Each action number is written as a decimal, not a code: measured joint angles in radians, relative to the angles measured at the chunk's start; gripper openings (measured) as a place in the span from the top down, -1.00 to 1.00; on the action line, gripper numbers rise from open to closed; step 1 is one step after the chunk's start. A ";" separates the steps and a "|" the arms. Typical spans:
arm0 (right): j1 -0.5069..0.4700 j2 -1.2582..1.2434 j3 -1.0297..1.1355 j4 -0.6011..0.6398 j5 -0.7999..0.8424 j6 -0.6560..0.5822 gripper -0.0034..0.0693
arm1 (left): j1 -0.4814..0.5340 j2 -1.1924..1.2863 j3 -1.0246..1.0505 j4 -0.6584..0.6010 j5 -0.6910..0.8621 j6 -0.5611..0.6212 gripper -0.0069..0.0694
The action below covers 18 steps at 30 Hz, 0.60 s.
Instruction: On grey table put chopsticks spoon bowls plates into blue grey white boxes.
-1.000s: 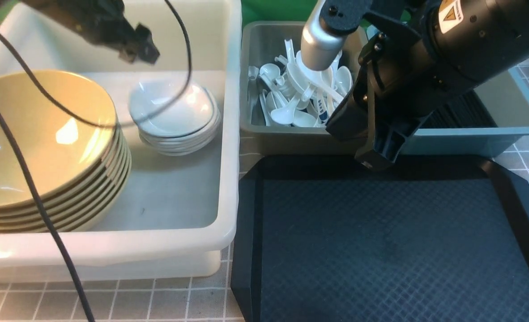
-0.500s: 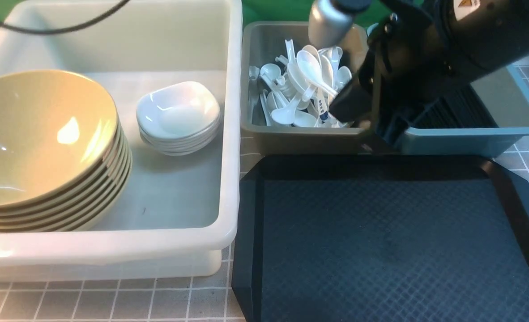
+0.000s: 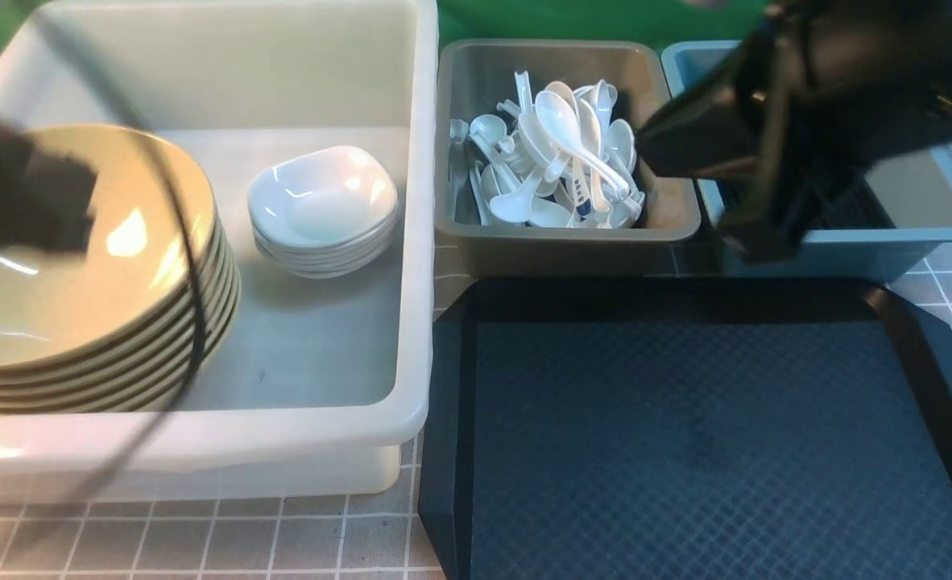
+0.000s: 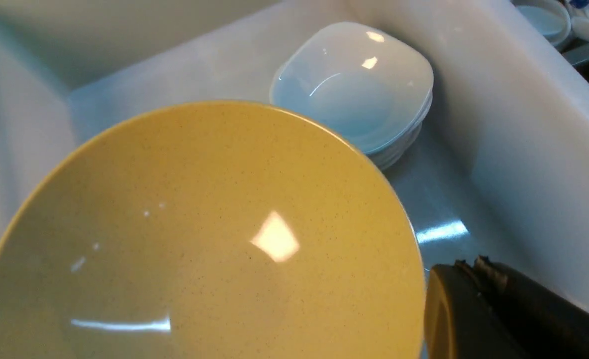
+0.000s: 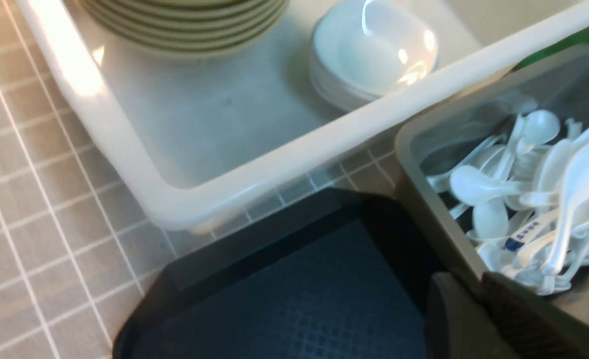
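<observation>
Inside the white box, the yellow bowls sit stacked beside the plates. The left gripper, clenched and empty, hangs over the bowls; the right gripper's state is unclear.

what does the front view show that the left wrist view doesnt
Only the front view shows the blue box, the black tray, the grey table, the full grey box of spoons and the whole stack of yellow bowls. Only the left wrist view shows the top bowl's speckled inside close up. Both show the white box, the bowls and the stacked white plates.
</observation>
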 joint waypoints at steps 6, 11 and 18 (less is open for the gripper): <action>0.000 -0.170 0.221 0.034 -0.161 0.000 0.74 | 0.000 -0.293 0.271 -0.018 -0.162 -0.012 0.84; 0.000 -0.378 0.442 0.054 -0.320 0.000 0.72 | 0.000 -0.584 0.449 -0.025 -0.195 -0.034 0.84; 0.000 -0.554 0.588 0.058 -0.479 0.021 0.70 | 0.000 -0.720 0.507 -0.025 -0.198 -0.034 0.84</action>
